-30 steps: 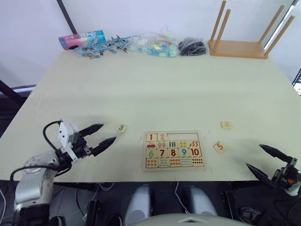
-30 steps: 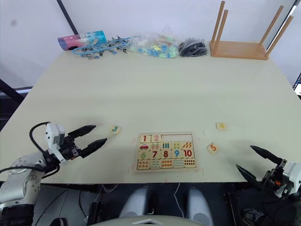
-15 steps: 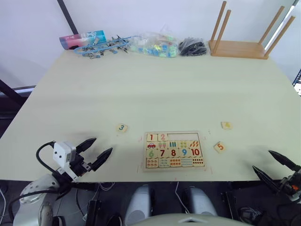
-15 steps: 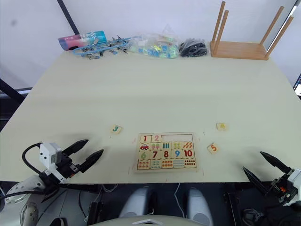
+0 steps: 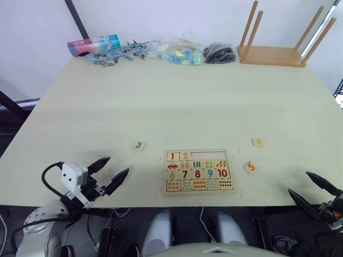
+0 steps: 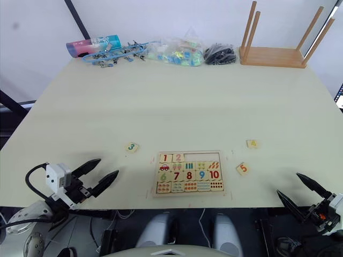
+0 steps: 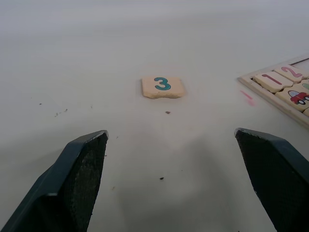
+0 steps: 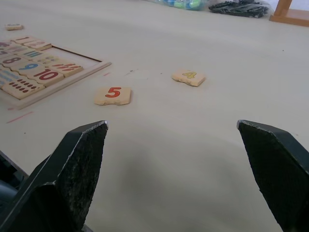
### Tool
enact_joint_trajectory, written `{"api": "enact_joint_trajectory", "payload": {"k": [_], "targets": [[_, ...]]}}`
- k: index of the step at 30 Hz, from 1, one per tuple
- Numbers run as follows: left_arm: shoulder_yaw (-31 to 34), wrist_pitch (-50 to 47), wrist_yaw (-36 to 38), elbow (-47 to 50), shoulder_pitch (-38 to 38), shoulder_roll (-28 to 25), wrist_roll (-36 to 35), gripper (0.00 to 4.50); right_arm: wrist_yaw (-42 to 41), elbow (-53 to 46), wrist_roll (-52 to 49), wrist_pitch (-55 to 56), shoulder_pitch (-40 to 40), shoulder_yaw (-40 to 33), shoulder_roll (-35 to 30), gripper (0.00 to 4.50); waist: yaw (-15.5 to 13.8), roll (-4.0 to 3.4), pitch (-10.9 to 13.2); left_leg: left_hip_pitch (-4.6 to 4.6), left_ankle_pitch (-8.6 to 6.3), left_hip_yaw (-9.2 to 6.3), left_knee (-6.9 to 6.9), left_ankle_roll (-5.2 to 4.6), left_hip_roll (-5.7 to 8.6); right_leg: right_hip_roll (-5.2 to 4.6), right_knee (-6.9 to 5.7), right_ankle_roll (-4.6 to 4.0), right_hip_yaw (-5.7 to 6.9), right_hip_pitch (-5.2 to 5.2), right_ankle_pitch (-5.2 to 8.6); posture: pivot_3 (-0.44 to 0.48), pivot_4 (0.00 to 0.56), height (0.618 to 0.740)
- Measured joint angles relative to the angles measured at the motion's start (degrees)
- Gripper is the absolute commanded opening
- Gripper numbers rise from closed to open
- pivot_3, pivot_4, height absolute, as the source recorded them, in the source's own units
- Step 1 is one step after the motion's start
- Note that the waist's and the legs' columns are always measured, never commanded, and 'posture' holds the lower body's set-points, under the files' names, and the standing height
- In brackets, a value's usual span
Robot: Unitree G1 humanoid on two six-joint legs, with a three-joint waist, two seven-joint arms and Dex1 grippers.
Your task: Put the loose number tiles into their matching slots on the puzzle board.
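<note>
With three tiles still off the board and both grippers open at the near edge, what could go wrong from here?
The 3 tile, 5 tile and 4 tile lie flat on the table, so fingers may slide off rather than pinch them. The puzzle board looks unfixed and might shift under a push. The 4 tile's pale digit might be misread.

Silver arms, black-fingered grippers, black cables
</note>
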State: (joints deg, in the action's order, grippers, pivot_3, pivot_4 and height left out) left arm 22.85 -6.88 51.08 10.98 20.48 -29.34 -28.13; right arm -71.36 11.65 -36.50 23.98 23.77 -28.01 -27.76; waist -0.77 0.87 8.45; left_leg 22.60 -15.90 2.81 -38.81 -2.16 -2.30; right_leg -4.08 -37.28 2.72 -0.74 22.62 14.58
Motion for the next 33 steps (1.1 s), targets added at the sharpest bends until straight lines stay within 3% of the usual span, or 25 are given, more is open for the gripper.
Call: {"api": "enact_joint_trajectory", "payload": {"k": [11, 20, 33], "targets": [[-0.6, 1.5, 1.2, -1.8, -0.7, -1.1, 0.2, 4.47, 0.5, -2.2, 0.0, -1.4, -0.1, 0.0, -0.1, 4.5, 0.0, -0.01, 0.0, 0.0, 0.01, 0.0, 0.4, -0.01, 0.02, -0.01, 0.41, -0.01, 0.05, 0.0, -0.01, 0.0, 0.15, 0.737], [-1.4, 4.1, 5.7, -7.3, -5.2, -4.9, 1.3, 4.47, -3.3, -6.8, -2.2, -3.9, 0.8, 0.1, -1.7, 4.5, 0.0, -0.02, 0.0, 0.0, 0.01, 0.0, 0.41, -0.01, 0.03, 0.0, 0.42, -0.01, 0.09, -0.01, -0.01, 0.0, 0.15, 0.737], [-9.8, 11.7, 24.5, -31.0, -27.3, -14.7, 5.6, 4.47, -8.2, -14.5, -4.7, -10.1, 1.0, 1.2, -4.0, 4.5, -0.1, 0.01, 0.0, 0.0, 0.03, 0.02, 0.38, -0.04, 0.12, 0.28, 0.42, 0.02, 0.46, -0.03, -0.03, 0.0, 0.15, 0.737]]}}
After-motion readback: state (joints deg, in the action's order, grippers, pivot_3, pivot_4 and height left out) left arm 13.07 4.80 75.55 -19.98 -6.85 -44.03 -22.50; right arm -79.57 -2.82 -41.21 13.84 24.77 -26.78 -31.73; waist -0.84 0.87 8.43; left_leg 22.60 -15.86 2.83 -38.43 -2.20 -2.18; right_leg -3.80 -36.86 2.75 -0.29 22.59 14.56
